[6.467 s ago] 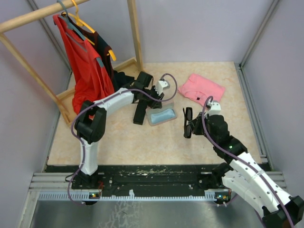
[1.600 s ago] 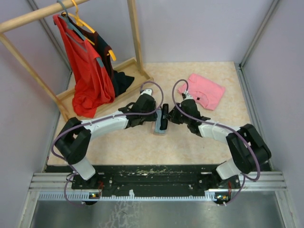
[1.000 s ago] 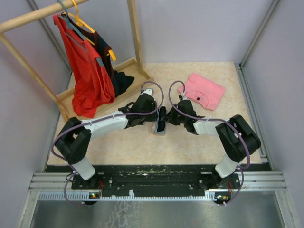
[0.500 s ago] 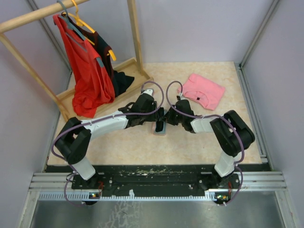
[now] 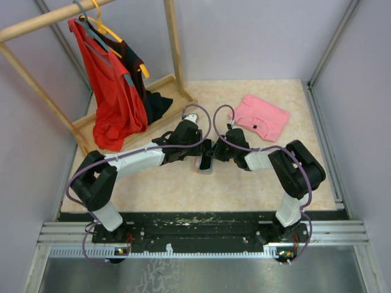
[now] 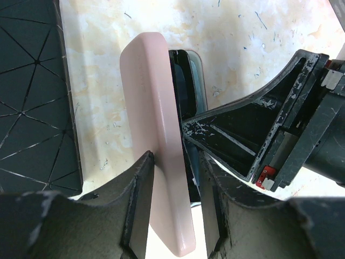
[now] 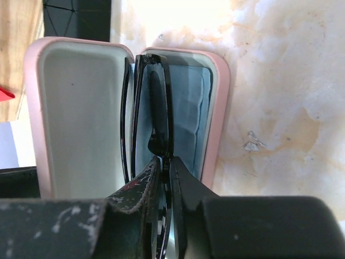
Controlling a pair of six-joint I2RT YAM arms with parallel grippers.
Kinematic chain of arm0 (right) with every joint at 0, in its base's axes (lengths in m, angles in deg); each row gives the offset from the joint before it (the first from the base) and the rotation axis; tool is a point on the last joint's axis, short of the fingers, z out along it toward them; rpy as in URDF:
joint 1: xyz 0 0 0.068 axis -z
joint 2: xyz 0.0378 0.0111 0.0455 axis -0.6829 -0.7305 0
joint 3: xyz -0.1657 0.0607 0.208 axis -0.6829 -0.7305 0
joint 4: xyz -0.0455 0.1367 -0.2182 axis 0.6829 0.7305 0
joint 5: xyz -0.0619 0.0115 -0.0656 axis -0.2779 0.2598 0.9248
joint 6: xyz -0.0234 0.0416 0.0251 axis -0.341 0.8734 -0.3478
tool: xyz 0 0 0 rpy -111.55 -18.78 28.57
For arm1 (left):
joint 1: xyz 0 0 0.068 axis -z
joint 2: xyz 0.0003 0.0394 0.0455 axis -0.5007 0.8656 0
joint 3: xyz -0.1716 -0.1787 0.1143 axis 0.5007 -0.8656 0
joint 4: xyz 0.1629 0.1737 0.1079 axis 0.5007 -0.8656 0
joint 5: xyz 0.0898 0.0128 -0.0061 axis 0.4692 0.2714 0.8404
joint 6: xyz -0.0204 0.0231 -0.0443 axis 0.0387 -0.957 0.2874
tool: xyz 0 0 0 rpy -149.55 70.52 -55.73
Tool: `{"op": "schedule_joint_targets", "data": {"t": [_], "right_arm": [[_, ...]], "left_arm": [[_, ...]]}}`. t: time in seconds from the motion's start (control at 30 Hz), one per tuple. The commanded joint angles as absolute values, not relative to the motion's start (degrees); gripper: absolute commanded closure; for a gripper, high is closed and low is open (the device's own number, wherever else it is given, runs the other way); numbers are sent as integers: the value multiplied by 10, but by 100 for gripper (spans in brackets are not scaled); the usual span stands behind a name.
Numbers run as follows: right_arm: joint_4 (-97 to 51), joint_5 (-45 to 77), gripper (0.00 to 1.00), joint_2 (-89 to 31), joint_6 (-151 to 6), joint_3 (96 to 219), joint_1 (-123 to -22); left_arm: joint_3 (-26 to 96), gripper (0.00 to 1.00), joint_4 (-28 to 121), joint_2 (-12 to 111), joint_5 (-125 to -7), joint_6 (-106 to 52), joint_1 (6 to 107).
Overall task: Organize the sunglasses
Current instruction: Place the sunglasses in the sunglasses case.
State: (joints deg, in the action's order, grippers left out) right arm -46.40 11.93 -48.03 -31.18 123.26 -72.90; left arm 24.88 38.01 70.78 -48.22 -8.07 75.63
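A pink case [image 5: 206, 165] lies open in the middle of the table. Its lid [image 6: 153, 135] stands upright between the fingers of my left gripper [image 6: 175, 162], which is shut on it. The black sunglasses [image 7: 156, 108] stand on edge inside the case base [image 7: 220, 108], against its blue lining. Next to them is the pale inside of the lid [image 7: 81, 108]. My right gripper [image 7: 164, 161] pinches the glasses' frame near the bridge, jaws almost together. From above, both grippers [image 5: 198, 149] [image 5: 215, 152] meet over the case. No reddish-brown pair shows.
A pink folded cloth [image 5: 263, 116] lies at the back right. A wooden rack [image 5: 174, 49] at the back left carries a red garment [image 5: 113, 91], with dark cloth [image 5: 156, 104] at its foot. Walls close in the table on three sides.
My right gripper has moved left and brought the black sunglasses into the open case. The left gripper has kept the lid upright.
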Motion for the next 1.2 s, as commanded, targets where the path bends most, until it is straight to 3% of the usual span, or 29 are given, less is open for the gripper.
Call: {"op": "schedule_joint_targets", "data": {"t": [0.0, 0.27, 0.5, 0.83, 1.03, 1.17], "right_arm": [[-448, 137, 84, -459, -339, 1259, -728], [-359, 184, 69, -392, -389, 1284, -728], [-305, 225, 67, -362, -427, 1287, -728], [-261, 277, 70, -351, -469, 1285, -728], [-253, 303, 87, -369, -483, 1281, -728], [-267, 286, 94, -379, -479, 1275, -728]], "left_arm": [[238, 55, 395, 702, -490, -83, 755], [236, 55, 397, 700, -491, -84, 755], [239, 55, 397, 699, -492, -87, 755], [239, 55, 401, 696, -504, -94, 755], [241, 49, 413, 687, -520, -109, 754], [223, 50, 444, 675, -567, -111, 736]]}}
